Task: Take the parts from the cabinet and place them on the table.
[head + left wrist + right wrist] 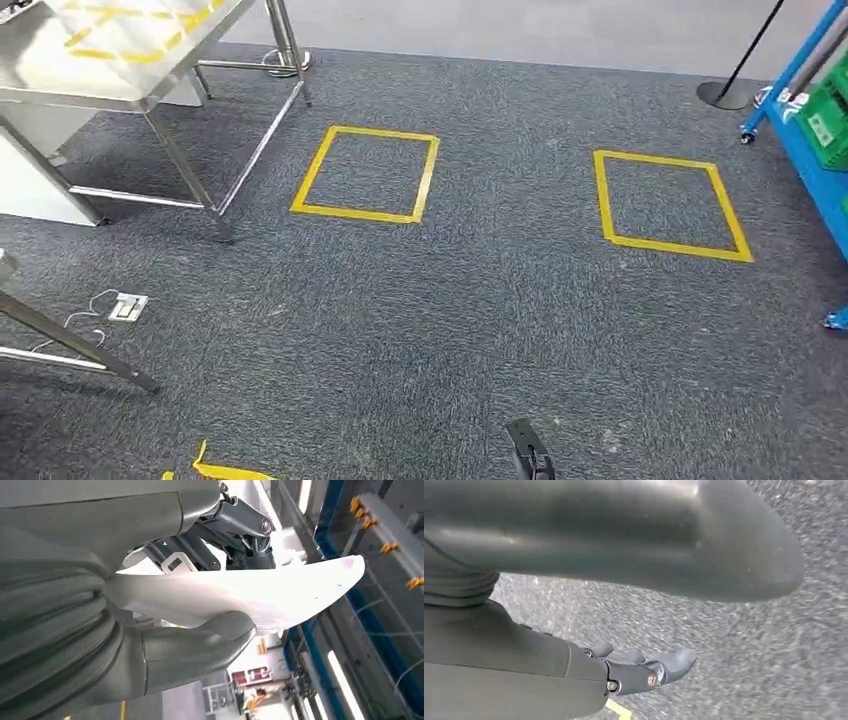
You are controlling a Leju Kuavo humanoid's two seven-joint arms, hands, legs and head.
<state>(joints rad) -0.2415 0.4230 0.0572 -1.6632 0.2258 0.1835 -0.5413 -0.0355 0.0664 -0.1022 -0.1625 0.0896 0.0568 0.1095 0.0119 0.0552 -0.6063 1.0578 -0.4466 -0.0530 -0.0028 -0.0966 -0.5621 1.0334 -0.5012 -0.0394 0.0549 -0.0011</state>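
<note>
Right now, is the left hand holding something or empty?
Holding: the left hand grips a white part between its thumb and fingers.

Open carpet (480,300) ahead, two yellow tape squares (367,174) flat on it. Obstacles: steel counter (120,60) legs far left, blue cabinet (815,150) right edge, stanchion base (728,95) beyond.

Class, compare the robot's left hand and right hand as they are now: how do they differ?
The left hand grips a white part between thumb and fingers; the right hand holds nothing. The left hand's view looks toward blue shelving; the right hand hangs over grey carpet, fingers apart. Both have grey covers.
</note>
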